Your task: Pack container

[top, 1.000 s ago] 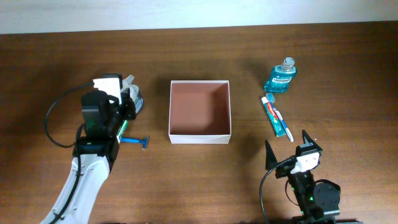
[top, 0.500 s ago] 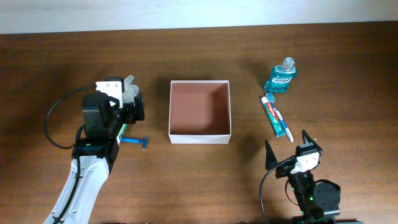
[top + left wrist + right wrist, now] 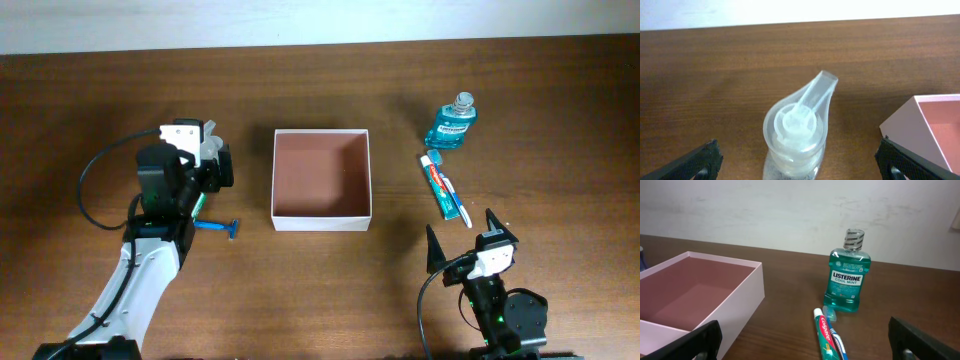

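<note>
i'm lining up my left gripper [image 3: 800, 159], jaws wide apart, on the clear dispenser bottle [image 3: 796, 125] at left of frame. the empty container [image 3: 321, 180] is sitting at centre. the next move, i judge, calls for closing on the bottle and lifting it rightward.

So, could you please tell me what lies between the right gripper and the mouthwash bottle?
A toothpaste tube lies between the right gripper and the mouthwash bottle, clear in both the overhead and right wrist views.
</note>
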Robot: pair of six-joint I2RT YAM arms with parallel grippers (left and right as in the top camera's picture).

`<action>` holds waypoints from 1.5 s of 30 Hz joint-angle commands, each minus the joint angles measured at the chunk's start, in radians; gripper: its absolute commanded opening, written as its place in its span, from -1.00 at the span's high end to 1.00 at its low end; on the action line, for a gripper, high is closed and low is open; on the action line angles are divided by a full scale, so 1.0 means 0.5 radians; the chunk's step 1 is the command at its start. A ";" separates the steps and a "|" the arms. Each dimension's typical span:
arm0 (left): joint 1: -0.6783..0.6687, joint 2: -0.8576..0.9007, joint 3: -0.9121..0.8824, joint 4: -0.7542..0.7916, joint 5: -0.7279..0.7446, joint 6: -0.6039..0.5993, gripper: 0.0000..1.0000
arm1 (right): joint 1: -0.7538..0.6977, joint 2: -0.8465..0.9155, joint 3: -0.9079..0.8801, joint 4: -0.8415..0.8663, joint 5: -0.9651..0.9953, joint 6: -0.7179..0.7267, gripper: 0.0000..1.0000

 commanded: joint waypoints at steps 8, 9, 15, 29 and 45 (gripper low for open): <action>-0.005 0.082 0.005 0.096 0.075 0.040 -0.97 | -0.008 -0.011 -0.009 -0.010 -0.003 0.002 -0.97; -0.005 0.099 0.005 0.117 0.075 0.040 -0.97 | -0.008 -0.011 -0.009 -0.010 -0.002 0.002 -0.97; -0.004 0.129 0.005 0.182 0.075 0.040 -0.94 | -0.008 -0.011 -0.009 -0.010 -0.003 0.002 -0.97; -0.005 0.129 0.005 0.176 0.069 0.040 -0.44 | -0.008 -0.011 -0.009 -0.010 -0.003 0.002 -0.97; -0.005 0.129 0.005 0.168 0.077 0.039 -0.64 | -0.008 -0.011 -0.009 -0.009 -0.003 0.002 -0.97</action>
